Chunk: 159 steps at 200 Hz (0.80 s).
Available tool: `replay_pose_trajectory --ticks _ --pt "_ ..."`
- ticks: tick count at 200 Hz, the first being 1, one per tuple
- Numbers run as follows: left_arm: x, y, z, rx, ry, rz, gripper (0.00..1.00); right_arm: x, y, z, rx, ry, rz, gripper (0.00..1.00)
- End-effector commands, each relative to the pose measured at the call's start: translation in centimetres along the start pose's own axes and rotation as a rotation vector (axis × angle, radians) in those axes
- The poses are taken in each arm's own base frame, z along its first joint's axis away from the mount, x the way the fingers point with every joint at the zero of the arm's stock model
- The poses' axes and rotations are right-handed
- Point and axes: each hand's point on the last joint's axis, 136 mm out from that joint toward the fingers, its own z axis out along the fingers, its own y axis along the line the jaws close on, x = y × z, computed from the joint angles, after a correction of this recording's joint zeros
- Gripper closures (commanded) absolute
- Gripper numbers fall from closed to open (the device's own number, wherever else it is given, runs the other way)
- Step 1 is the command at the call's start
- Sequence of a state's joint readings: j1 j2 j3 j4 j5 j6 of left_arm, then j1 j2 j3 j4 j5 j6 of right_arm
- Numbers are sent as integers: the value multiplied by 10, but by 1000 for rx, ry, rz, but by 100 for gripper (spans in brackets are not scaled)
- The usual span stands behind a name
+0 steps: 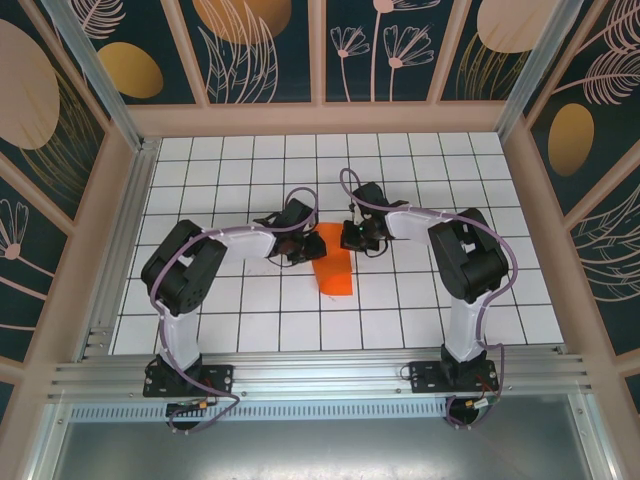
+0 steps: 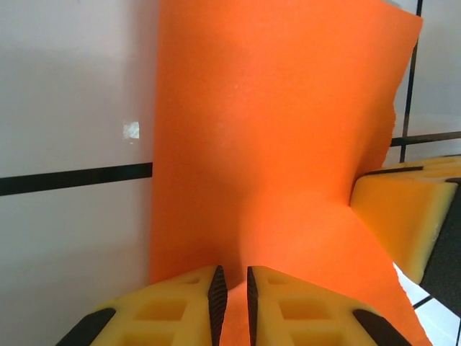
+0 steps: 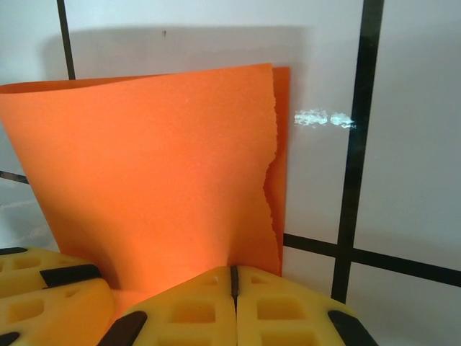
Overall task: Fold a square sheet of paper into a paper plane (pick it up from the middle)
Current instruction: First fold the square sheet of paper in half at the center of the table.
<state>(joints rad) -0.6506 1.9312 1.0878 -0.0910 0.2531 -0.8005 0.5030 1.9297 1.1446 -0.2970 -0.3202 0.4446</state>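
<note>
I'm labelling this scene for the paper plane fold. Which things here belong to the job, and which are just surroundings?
Part of the job:
- orange paper sheet, partly folded
- left gripper, pinching it
- right gripper, pinching it

Just surroundings:
- gridded table
- patterned walls
- metal rail at the near edge

Left claw (image 1: 305, 245), right claw (image 1: 353, 237) flank sheet (image 1: 335, 272); near table (image 1: 300, 322) free.

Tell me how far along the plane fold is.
Done: the orange sheet is folded into a narrow doubled strip, with two layers showing at its ragged edge. In hand: the left fingers and right fingers pinch its far end. To do: no pointed nose or wings yet.
</note>
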Motion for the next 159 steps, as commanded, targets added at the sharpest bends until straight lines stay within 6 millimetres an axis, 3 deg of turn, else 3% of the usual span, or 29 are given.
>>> replay_pose_trajectory --ticks 1,9,22,49,65,94,116,139,159 --pt "38 63 2 -154 110 -24 77 50 -82 31 264 143 84 94" --pt "35 57 2 -123 104 -17 76 50 -84 32 263 144 87 94" --pt "48 70 2 -133 136 -20 76 51 -83 34 257 150 87 94" --pt "50 78 1 -114 131 -39 81 50 -76 34 214 150 87 94" --pt "53 80 5 -113 142 -43 84 35 -51 25 113 111 63 94" --pt "56 89 9 -146 152 -46 87 -10 18 -12 -119 -3 -17 92" --pt "57 96 9 -179 149 -51 88 -26 47 -37 -208 -45 -47 91" --pt "56 97 11 -183 150 -61 89 -12 57 -44 -256 -3 -64 91" --pt "56 97 14 -186 153 -72 90 11 50 -37 -240 61 -52 91"
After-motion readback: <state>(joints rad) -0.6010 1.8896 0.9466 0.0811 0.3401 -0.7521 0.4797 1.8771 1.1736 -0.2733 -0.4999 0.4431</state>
